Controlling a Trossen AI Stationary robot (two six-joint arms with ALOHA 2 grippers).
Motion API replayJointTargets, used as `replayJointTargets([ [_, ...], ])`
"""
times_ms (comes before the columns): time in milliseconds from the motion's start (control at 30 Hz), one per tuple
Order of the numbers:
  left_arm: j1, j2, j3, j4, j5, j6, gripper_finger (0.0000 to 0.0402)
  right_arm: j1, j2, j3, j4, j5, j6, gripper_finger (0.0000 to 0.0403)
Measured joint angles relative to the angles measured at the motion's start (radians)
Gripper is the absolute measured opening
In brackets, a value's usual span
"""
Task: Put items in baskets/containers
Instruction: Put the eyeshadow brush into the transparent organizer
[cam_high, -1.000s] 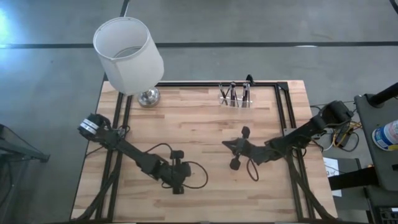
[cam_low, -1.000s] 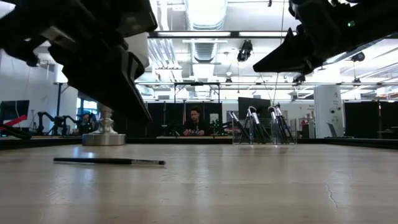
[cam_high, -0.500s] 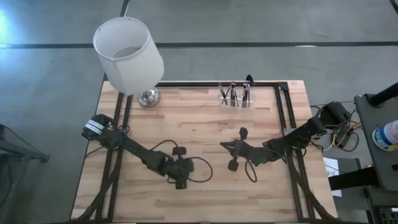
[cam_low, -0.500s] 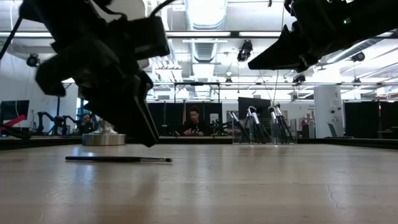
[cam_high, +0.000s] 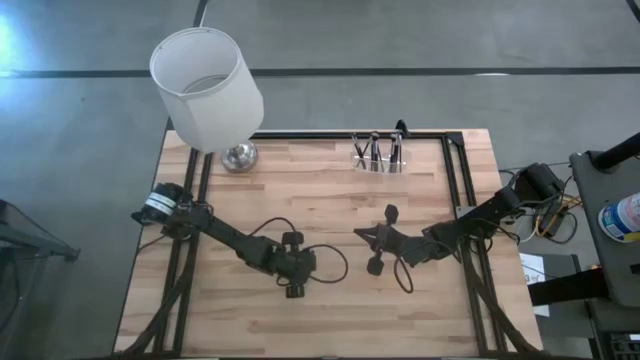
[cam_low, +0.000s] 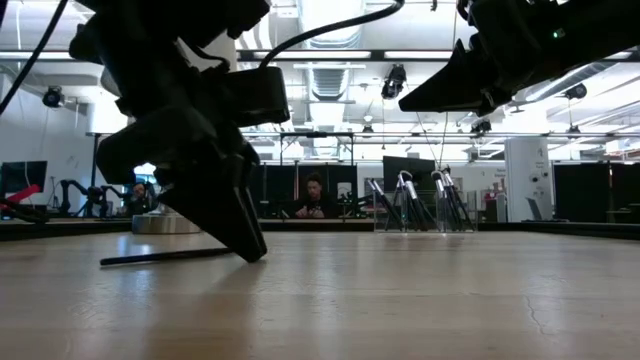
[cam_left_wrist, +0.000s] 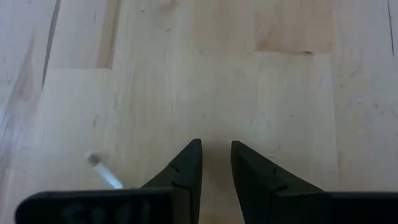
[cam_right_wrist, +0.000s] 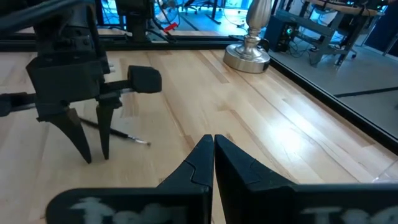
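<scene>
So the left gripper is down at the desk surface, fingers pointing down at a slant and parted a bit, with a clear gap between them in the left wrist view. Nothing is caught between them. One thin dark brush lies flat on the wood beside the fingertips, a little clear of the nearer finger. In the right wrist view the same brush runs behind the two fingers, its pale tip poking out past them. The left wrist view only catches that light tip off to one side of the fingers, not between them.

The right gripper hangs above the desk, well apart from the left one, fingers pressed together and holding nothing.

The clear holder sits far from both grippers at the back edge of the desk, with several dark brushes standing in it. The lamp is at the back corner, off on the left gripper's side.
</scene>
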Motion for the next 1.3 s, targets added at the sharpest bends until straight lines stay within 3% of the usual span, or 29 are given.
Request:
replayJointTargets([
  [167, 0.002, -0.004, 0.012, -0.021, 0.0, 0.012, 0.0078, 0.0, -0.001, 0.0, 0.0, -0.001, 0.0, 0.0008],
  [267, 0.008, -0.013, 0.05, -0.115, -0.034, -0.013, 0.0078, 0.0, -0.001, 0.0, 0.0, -0.001, 0.0, 0.0008],
  [467, 0.06, -0.022, 0.131, -0.337, -0.138, -0.249, 0.0078, 0.002, -0.001, 0.0, 0.0, -0.005, 0.0, 0.0008],
  [767, 0.046, -0.068, 0.085, -0.508, -0.14, -0.44, 0.0078, 0.009, -0.001, 0.0, -0.005, -0.008, 0.008, 0.0008],
  [1100, -0.049, -0.105, -0.031, -0.48, -0.184, 0.044, 0.0078, 0.009, -0.001, 0.002, -0.006, -0.008, 0.008, 0.0008],
  [1300, -0.01, -0.125, -0.076, -0.394, -0.162, 0.054, 0.0078, 0.009, -0.001, 0.003, -0.006, -0.029, 0.012, 0.0008],
])
